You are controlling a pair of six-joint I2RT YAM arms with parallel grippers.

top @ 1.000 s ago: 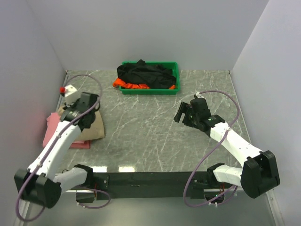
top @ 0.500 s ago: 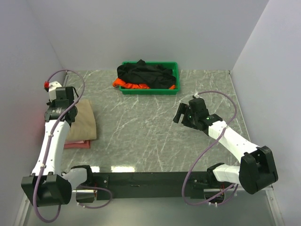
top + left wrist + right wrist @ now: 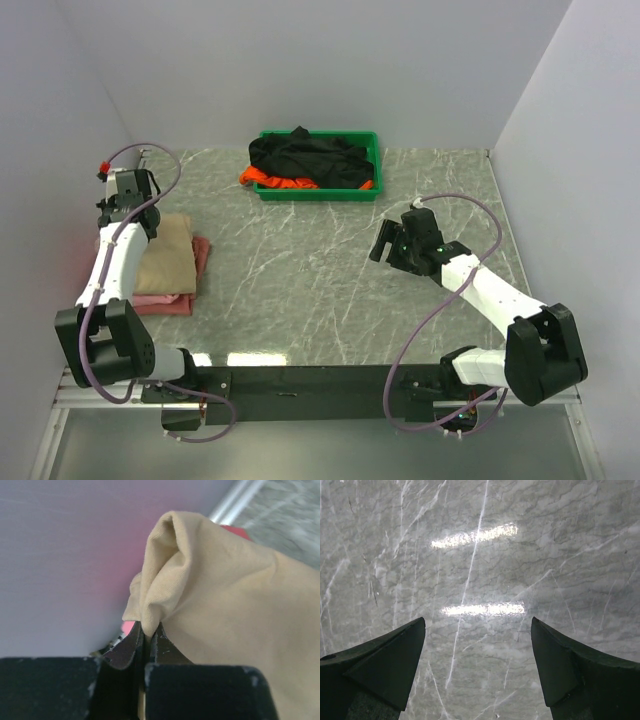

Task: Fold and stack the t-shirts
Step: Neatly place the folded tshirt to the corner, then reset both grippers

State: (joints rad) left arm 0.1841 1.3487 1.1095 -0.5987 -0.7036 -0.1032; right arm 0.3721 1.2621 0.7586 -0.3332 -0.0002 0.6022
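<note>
Folded-looking tan shirt [image 3: 168, 265] atop pink shirt [image 3: 201, 256]

Matt cloth tan shirt [image 3: 225, 605], glossy marbled table [image 3: 480, 555]

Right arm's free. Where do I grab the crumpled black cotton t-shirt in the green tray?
Probably pinch a raised fold atop the crumpled black cotton t-shirt, coming straight down: its heap stands in loose folds, and the walls of the green plastic tray block sideways approaches.

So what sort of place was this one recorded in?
Most likely a robot lab test cell, not a home. Plain white walls box in a grey marble-patterned tabletop. Two white-and-black robot arms are bolted to a black rail at its near edge. A green plastic tray holds crumpled shirts.
</note>
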